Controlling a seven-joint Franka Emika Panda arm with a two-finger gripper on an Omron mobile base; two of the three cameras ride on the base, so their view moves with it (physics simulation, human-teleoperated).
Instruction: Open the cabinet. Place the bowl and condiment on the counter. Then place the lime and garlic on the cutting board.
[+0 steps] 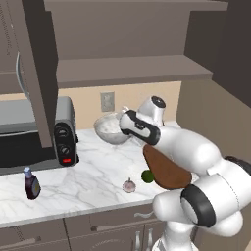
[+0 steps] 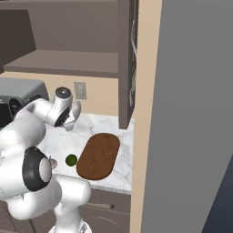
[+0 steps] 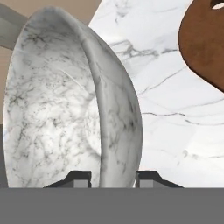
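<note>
The cabinet's door [image 1: 39, 73] stands open, and its shelf [image 1: 127, 68] is bare. My gripper [image 3: 113, 179] is shut on the rim of the speckled bowl [image 3: 57, 109], one fingertip on each side of its wall. The bowl [image 1: 112, 128] is low over the back of the counter [image 1: 93, 169], by the wall; whether it touches the marble I cannot tell. The condiment [image 1: 32, 184] stands upright at the counter's front left. The garlic [image 1: 129, 186] and the lime [image 1: 147, 176] lie on the marble just left of the cutting board [image 1: 166, 169], neither on it.
A toaster oven [image 1: 34, 137] fills the back left of the counter, under the open door. A wall outlet [image 1: 107, 101] is behind the bowl. A tall grey panel [image 2: 191, 113] closes off the right side beyond the cutting board [image 2: 98, 155]. Drawers run below the counter edge.
</note>
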